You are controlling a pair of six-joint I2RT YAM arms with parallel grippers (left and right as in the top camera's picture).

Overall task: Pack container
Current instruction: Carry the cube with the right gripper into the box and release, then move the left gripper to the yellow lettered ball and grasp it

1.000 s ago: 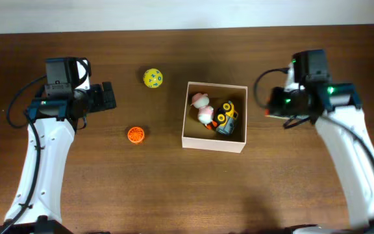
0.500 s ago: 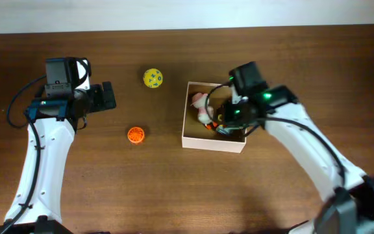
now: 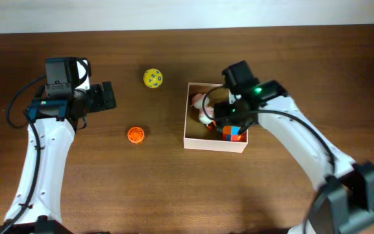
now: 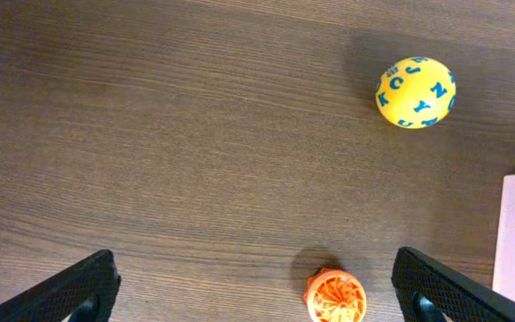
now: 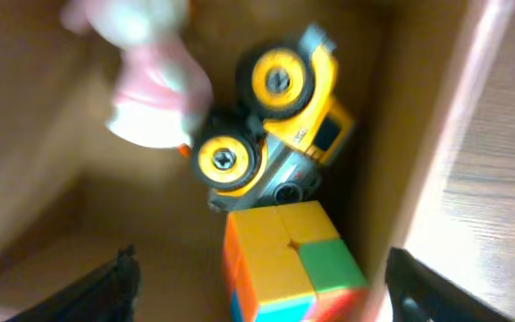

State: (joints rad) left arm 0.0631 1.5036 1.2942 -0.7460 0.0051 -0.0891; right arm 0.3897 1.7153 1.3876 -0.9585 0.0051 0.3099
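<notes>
The container (image 3: 213, 144) is a square white-walled box with a tan inside, at mid-table. It holds a pink and white toy (image 3: 203, 107), a yellow toy truck (image 5: 275, 116) and a multicoloured cube (image 3: 234, 133). My right gripper (image 3: 229, 120) hovers over the box, open. In the right wrist view the cube (image 5: 289, 259) lies between its spread fingers (image 5: 271, 295), touching neither, beside the box wall (image 5: 436, 179). My left gripper (image 3: 106, 96) is open and empty at the left.
A yellow ball with blue letters (image 3: 152, 78) lies left of the container's far corner. An orange wheel-like toy (image 3: 136, 134) lies on the brown wood table left of the box. Both show in the left wrist view, ball (image 4: 416, 92) and orange toy (image 4: 335, 298).
My right arm swung from the right of the container to over it. The multicoloured cube now lies in the box's front right corner. The left arm has not moved.
</notes>
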